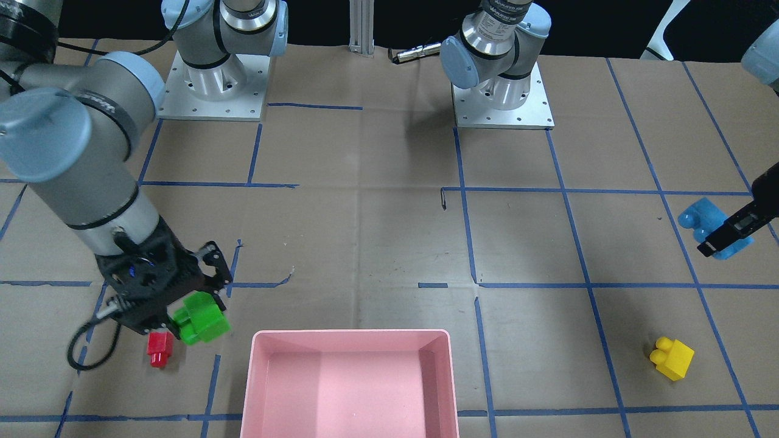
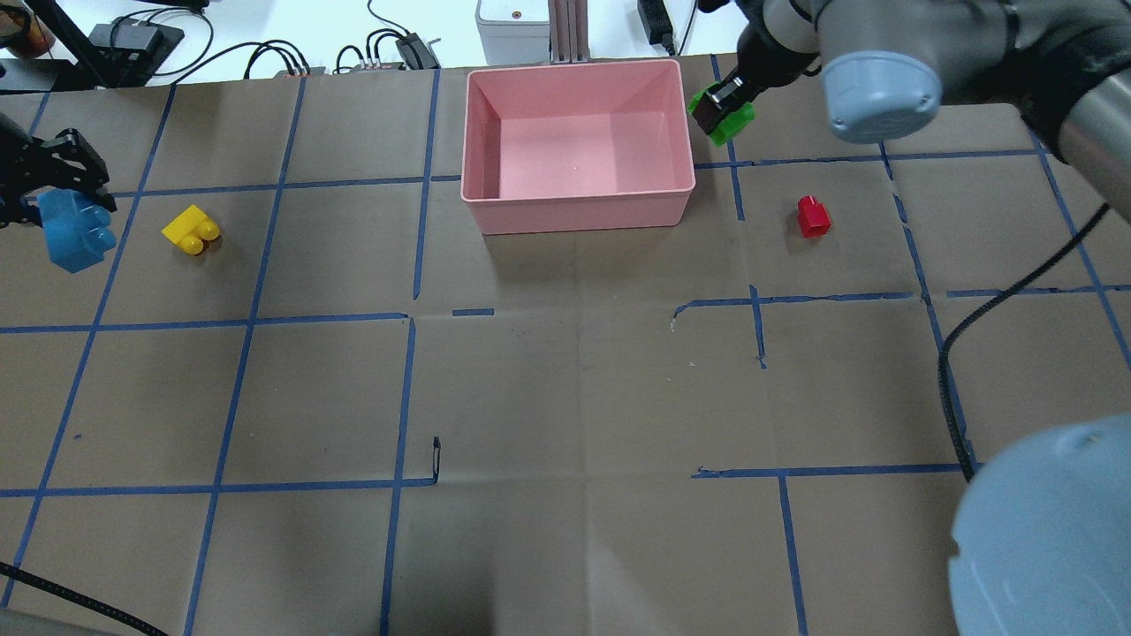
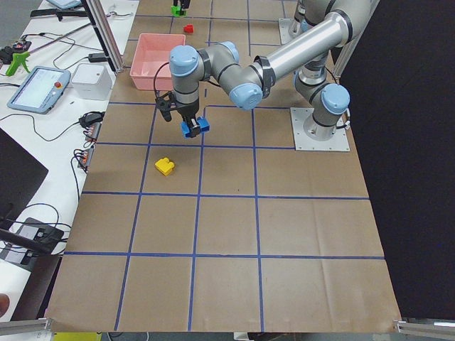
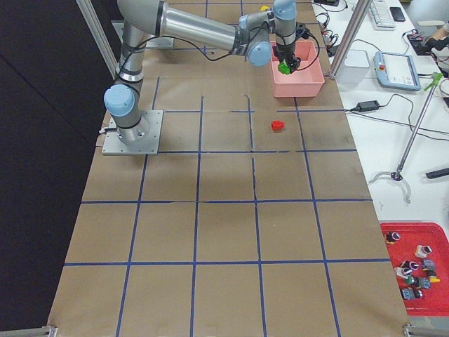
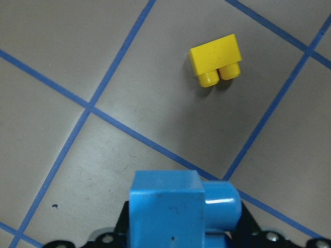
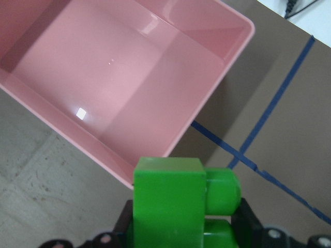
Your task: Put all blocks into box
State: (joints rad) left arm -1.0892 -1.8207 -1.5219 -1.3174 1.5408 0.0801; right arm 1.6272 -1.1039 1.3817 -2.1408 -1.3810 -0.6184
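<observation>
My right gripper (image 2: 717, 108) is shut on the bright green block (image 2: 732, 125) and holds it in the air just outside the right wall of the pink box (image 2: 574, 215). In the right wrist view the green block (image 6: 176, 201) hangs beside the box's corner (image 6: 243, 31); nothing lies in the box. The small red block (image 2: 813, 216) lies on the table to the box's right. My left gripper (image 2: 53, 190) is shut on the light-blue block (image 2: 75, 234), held above the table at the far left. The yellow block (image 2: 192, 231) lies on the table near it and also shows in the left wrist view (image 5: 216, 60).
Brown paper with a blue tape grid covers the table. The two arm bases (image 1: 502, 91) (image 1: 213, 85) stand on the robot's side. A black cable (image 2: 950, 371) hangs from the right arm. Electronics and cables (image 2: 389, 44) lie beyond the table's far edge.
</observation>
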